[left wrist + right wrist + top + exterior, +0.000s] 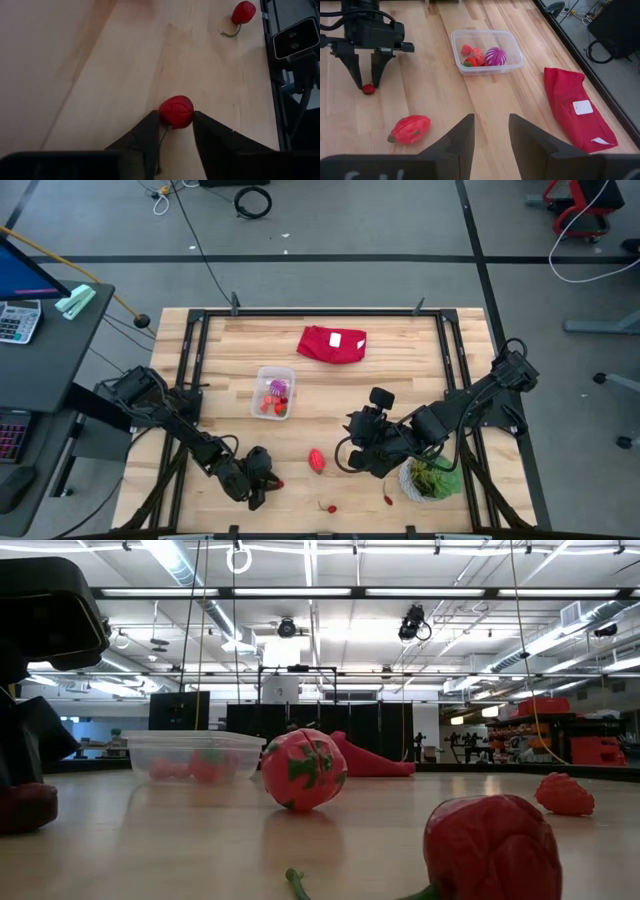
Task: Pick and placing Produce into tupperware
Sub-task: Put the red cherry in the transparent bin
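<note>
The clear tupperware (pixel 275 392) (pixel 487 51) stands on the table with a purple piece (pixel 495 56) and a few red and pink pieces inside. The larger red oval piece (pixel 317 460) (pixel 410 129) lies on the wood between the arms. My left gripper (pixel 266 484) (pixel 176 117) is near the table's near edge, shut on a small red piece (pixel 176 111) (pixel 368 89). My right gripper (pixel 357 452) (pixel 491 131) hangs open above bare wood, to the right of the oval piece. Two more small red pieces (pixel 331 507) (pixel 387 500) lie by the near edge. My left gripper pinches the small round red piece by its two sides (pixel 162 114), between the free ends of its fingers (pixel 356 75). The fingers come from above, slanting down. The piece sits on the table (pixel 368 92), and its thin stem (pixel 162 139) trails back between the fingers.
A folded red cloth with a white label (pixel 333 344) (pixel 576 109) lies toward the far edge. A green plant in a white pot (pixel 430 478) stands by the right arm near the near right corner. Bare wood lies between the tupperware and the left gripper.
</note>
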Tool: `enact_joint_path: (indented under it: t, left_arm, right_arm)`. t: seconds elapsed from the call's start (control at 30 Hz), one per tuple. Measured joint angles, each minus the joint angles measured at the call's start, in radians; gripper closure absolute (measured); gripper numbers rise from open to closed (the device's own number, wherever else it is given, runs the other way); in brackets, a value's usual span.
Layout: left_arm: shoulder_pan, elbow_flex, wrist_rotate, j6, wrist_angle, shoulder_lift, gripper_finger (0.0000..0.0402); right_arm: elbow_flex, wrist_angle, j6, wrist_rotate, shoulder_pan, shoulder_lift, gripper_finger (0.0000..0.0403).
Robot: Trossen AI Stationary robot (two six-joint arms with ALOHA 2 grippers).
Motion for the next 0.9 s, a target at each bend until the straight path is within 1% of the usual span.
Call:
enact_joint_path:
  t: [0.17, 0.27, 0.43, 0.57, 0.67, 0.77, 0.9]
  left_arm:
    - [0.0, 0.0, 0.0, 0.005, -0.002, 0.0, 0.0323]
    - [0.0, 0.0, 0.0, 0.038, 0.007, 0.0, 0.0345]
    - [0.0, -0.001, -0.019, 0.123, 0.073, 0.003, 0.0365]
    - [0.006, 0.0, -0.055, 0.158, 0.09, -0.018, 0.0368]
    - [0.026, 0.0, -0.105, 0.171, 0.066, -0.057, 0.0368]
    - [0.064, 0.0, -0.153, 0.218, 0.016, -0.122, 0.0376]
    - [0.138, 0.0, -0.236, 0.233, -0.144, -0.26, 0.0391]
  right_arm:
    - [0.0, 0.0, 0.0, 0.0, 0.0, 0.0, 0.0274]
    - [0.0, 0.0, 0.0, 0.0, 0.0, 0.0, 0.0274]
    - [0.0, 0.0, 0.0, 0.0, 0.0, 0.0, 0.0274]
    - [0.0, 0.0, 0.0, 0.0, 0.0, 0.0, 0.0274]
    - [0.0, 0.0, 0.0, 0.0, 0.0, 0.0, 0.0274]
    - [0.0, 0.0, 0.0, 0.0, 0.0, 0.0, 0.0274]
    - [0.0, 0.0, 0.0, 0.0, 0.0, 0.0, 0.0274]
